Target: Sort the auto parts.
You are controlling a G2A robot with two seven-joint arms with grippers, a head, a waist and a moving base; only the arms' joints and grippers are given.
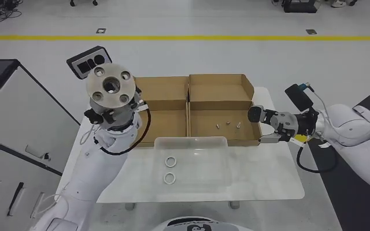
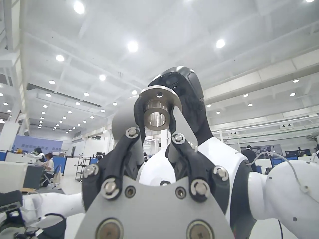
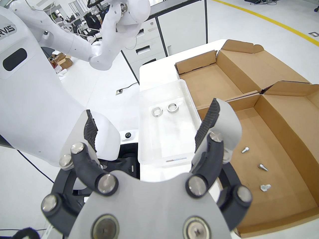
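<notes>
My left gripper (image 2: 156,118) is raised high, pointing upward, shut on a metal flanged pulley (image 2: 157,110). From above, the pulley's round flange with holes (image 1: 111,85) faces the camera over the table's left side. Two metal rings (image 1: 171,161) (image 1: 169,178) lie in the clear plastic tray (image 1: 214,141); the right wrist view shows them too (image 3: 156,111) (image 3: 173,107). Three small bolts (image 1: 229,123) lie in the right cardboard box (image 1: 245,92), seen also as (image 3: 262,167). My right gripper (image 1: 263,125) (image 3: 149,125) stands open at that box's right edge, holding nothing.
A second cardboard box (image 1: 159,92) sits left of the first, with no parts visible in it. A grey cabinet (image 1: 23,115) stands left of the white table (image 1: 277,185). The table's front right has free room.
</notes>
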